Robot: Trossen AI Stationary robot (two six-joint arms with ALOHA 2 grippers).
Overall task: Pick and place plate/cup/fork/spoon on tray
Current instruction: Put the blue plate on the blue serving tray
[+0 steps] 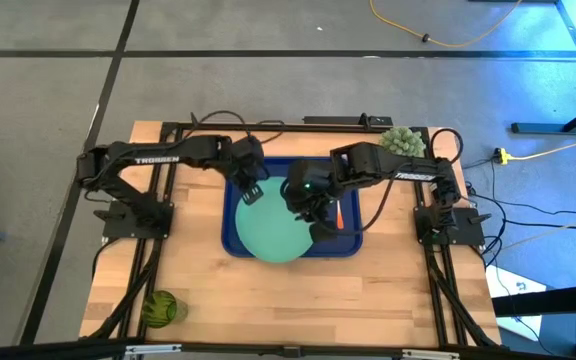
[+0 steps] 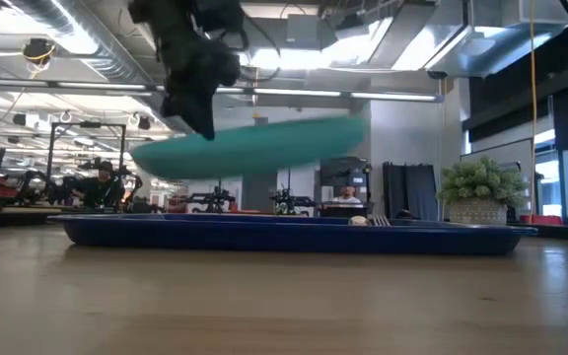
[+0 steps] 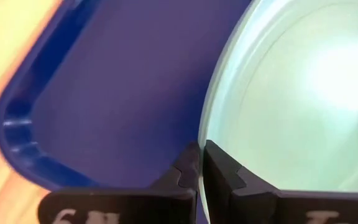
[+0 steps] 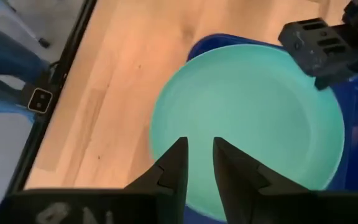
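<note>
The mint-green plate (image 1: 280,232) hangs above the dark blue tray (image 1: 236,240), slightly tilted in the low view (image 2: 264,146). My left gripper (image 1: 252,190) is shut on the plate's far-left rim. My right gripper (image 4: 199,163) is open and hovers over the plate's right part, touching nothing. The dark-green cup (image 1: 161,308) stands on the table near its front left corner. An orange-red-handled utensil (image 1: 339,214) lies on the tray's right part; fork or spoon, I cannot tell. My left gripper pinches the plate's rim (image 3: 201,138) between its two fingers, at the plate's far-left edge (image 4: 319,78). The fingers come from above, slanting down. The plate is lifted clear of the tray (image 2: 294,233), nearly level, with its right side a little higher.
A pale green fuzzy plant (image 1: 403,140) in a pot stands at the table's far right corner and shows in the low view (image 2: 479,189). Bare wood lies in front of the tray (image 1: 298,295). A person's legs show beyond the table's edge (image 4: 5,56).
</note>
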